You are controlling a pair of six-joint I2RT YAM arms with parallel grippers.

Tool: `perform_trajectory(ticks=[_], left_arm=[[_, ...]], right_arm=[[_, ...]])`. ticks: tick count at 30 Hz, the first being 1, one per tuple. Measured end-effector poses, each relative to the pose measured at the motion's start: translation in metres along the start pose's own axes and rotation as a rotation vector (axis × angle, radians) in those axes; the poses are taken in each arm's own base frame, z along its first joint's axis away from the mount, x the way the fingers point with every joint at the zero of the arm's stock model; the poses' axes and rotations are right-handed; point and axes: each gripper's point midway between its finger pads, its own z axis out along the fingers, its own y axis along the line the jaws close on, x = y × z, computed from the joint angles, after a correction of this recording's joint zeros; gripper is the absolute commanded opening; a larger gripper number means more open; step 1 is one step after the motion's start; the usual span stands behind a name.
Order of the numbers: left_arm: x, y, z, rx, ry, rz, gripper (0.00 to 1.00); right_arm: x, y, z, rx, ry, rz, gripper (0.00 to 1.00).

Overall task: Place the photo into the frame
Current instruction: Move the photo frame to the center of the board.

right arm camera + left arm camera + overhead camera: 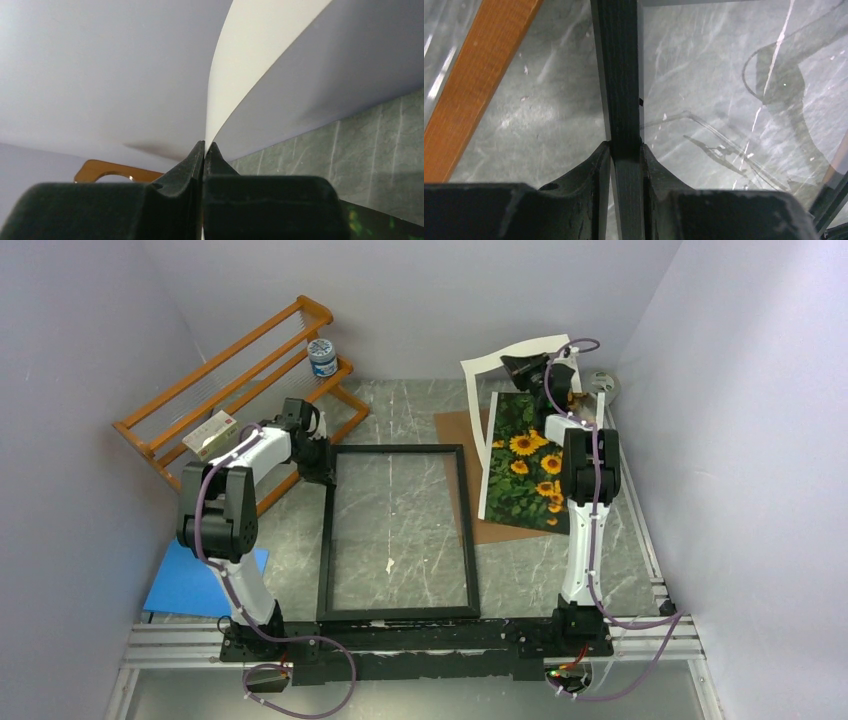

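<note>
The black frame (398, 534) lies flat in the middle of the table. My left gripper (322, 468) is shut on its far left side; in the left wrist view the black rail (620, 75) runs between my fingertips (601, 159). The sunflower photo (524, 460) lies flat right of the frame, a separate white mat (520, 358) curling up by the back wall. My right gripper (540, 368) is shut on the mat's far edge; the white sheet (250, 60) rises from between my shut fingers (192, 159).
A brown backing board (462, 430) lies under the photo. An orange wooden rack (240, 380) stands at the back left with a small jar (322, 356) and a box (212, 434) on it. A blue sheet (190, 582) lies at the near left. Walls close in on both sides.
</note>
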Motion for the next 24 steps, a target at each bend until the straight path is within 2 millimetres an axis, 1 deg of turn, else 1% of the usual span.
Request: perform_trajectory(ticks=[2, 3, 5, 6, 8, 11, 13, 16, 18, 21, 24], left_arm=[[-0.003, 0.000, 0.010, 0.009, 0.006, -0.001, 0.14], [-0.003, 0.001, 0.014, 0.011, 0.008, -0.001, 0.18], [-0.002, 0.002, 0.022, 0.012, 0.019, -0.004, 0.22], [-0.001, 0.002, 0.024, 0.014, 0.021, -0.005, 0.23], [-0.003, 0.002, 0.025, 0.020, 0.017, -0.006, 0.31], [-0.006, 0.002, 0.027, 0.019, 0.008, -0.007, 0.40], [-0.010, 0.003, 0.028, 0.014, -0.006, -0.007, 0.46], [-0.013, 0.005, 0.029, -0.001, -0.018, -0.005, 0.60], [-0.016, 0.007, 0.029, -0.016, -0.029, -0.003, 0.68], [-0.018, 0.010, 0.029, -0.037, -0.039, 0.001, 0.78], [-0.022, 0.010, 0.023, -0.043, -0.057, 0.004, 0.84]], right_arm=[[-0.008, 0.006, -0.004, -0.012, -0.010, 0.008, 0.02], [-0.012, 0.010, -0.006, -0.021, -0.016, 0.016, 0.02], [-0.017, 0.022, -0.010, -0.043, -0.022, 0.036, 0.03], [-0.019, 0.026, -0.012, -0.053, -0.025, 0.048, 0.03], [-0.023, 0.042, -0.017, -0.088, -0.029, 0.089, 0.04], [-0.024, 0.060, -0.025, -0.139, -0.021, 0.143, 0.04], [-0.021, 0.068, -0.030, -0.160, -0.005, 0.185, 0.04], [-0.016, 0.075, -0.035, -0.183, 0.018, 0.239, 0.04], [-0.013, 0.079, -0.037, -0.194, 0.033, 0.271, 0.04], [-0.011, 0.086, -0.042, -0.206, 0.050, 0.308, 0.04], [-0.011, 0.098, -0.047, -0.229, 0.064, 0.331, 0.04]])
